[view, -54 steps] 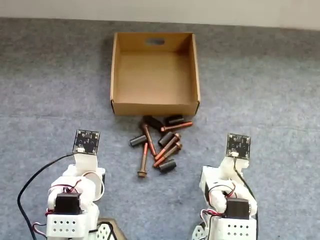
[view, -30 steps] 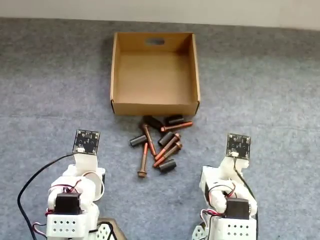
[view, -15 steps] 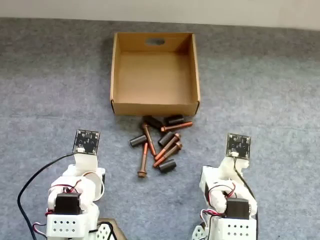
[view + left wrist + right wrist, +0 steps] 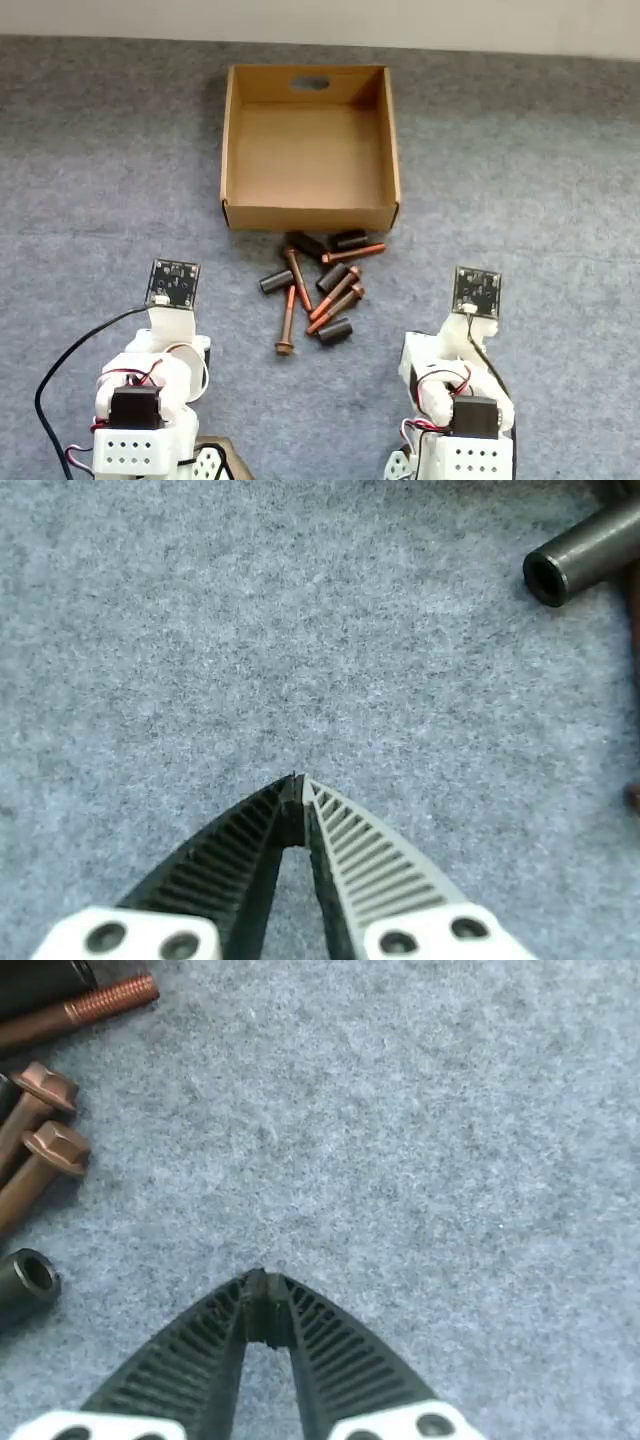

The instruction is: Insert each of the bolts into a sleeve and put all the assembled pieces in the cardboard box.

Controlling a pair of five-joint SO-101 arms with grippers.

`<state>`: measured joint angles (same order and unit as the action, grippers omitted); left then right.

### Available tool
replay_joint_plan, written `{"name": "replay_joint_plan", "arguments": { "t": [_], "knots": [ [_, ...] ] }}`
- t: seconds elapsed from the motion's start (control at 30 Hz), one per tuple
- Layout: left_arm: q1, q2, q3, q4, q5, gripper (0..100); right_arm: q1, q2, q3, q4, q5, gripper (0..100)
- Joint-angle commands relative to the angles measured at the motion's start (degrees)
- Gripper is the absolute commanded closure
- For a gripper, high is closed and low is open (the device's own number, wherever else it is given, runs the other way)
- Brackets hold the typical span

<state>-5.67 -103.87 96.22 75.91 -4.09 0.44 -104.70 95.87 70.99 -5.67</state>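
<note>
Left gripper (image 4: 298, 792): jaws shut tip to tip, holding nothing, low over grey carpet (image 4: 200, 630). One sleeve (image 4: 585, 550) lies on its side off ahead of it, open end towards the camera.

Right gripper (image 4: 263, 1290): also shut tip to tip with nothing in it, over carpet. Two bolt heads (image 4: 45, 1085) sit side by side ahead of it, with another sleeve (image 4: 25, 1282) nearer.

From the high view I log the bolts (image 4: 287, 320) and sleeves (image 4: 335, 331) in one loose heap on the carpet, between the two arms and farther out. Some pieces touch or cross. I cannot tell whether any bolt is seated in a sleeve.

The box (image 4: 310, 215) stands open-topped just beyond the heap. Its front wall is near the farthest sleeves, and all pieces lie outside it.
</note>
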Motion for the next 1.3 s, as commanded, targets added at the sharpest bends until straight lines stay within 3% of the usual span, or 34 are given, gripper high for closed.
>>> {"name": "replay_joint_plan", "arguments": {
  "t": [0.0,0.6,0.8,1.07,1.27],
  "knots": [
    [0.0,-0.5,0.9,0.2,0.4,99,0.3,-0.2,7.6,0.2,-0.4,98.9],
    [0.0,-0.5,0.9,0.2,0.4,99,0.0,-0.2,7.5,0.1,-0.4,98.9],
    [0.0,-0.5,0.9,0.2,0.4,99,-6.3,-0.2,7.5,-0.4,-0.4,98.9],
    [0.0,-0.5,0.9,0.2,0.4,99,-9.0,-0.2,6.1,-21.6,0.3,96.4],
    [0.0,-0.5,0.9,0.2,0.4,99,-8.7,-0.2,2.9,-32.9,20.4,74.9]
  ]
}}
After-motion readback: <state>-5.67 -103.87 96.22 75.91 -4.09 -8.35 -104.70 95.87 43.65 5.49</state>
